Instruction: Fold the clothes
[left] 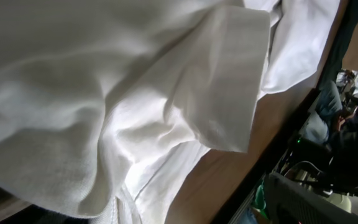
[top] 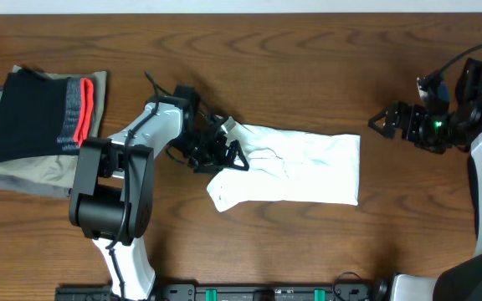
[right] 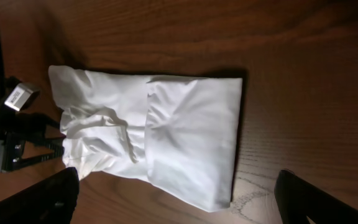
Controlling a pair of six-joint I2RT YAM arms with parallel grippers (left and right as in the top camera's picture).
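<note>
The clothes are a white T-shirt (top: 295, 167) lying folded into a long rectangle at mid-table, its left end bunched and wrinkled. My left gripper (top: 231, 142) sits at that bunched left end with its fingers spread, open, one finger (top: 238, 157) resting on the cloth. Wrinkled white fabric (left: 117, 93) fills the left wrist view and one dark finger shows at the lower right. My right gripper (top: 379, 124) hangs open to the right of the shirt, apart from it. Its view looks down on the shirt (right: 179, 143), with both dark fingers (right: 45, 199) at the bottom corners and nothing between them.
At the far left a black garment with a red-and-grey band (top: 36, 113) lies on olive-grey garments (top: 7, 163). Bare wooden table (top: 308, 67) surrounds the shirt. The arm bases and a dark rail (top: 266, 293) run along the front edge.
</note>
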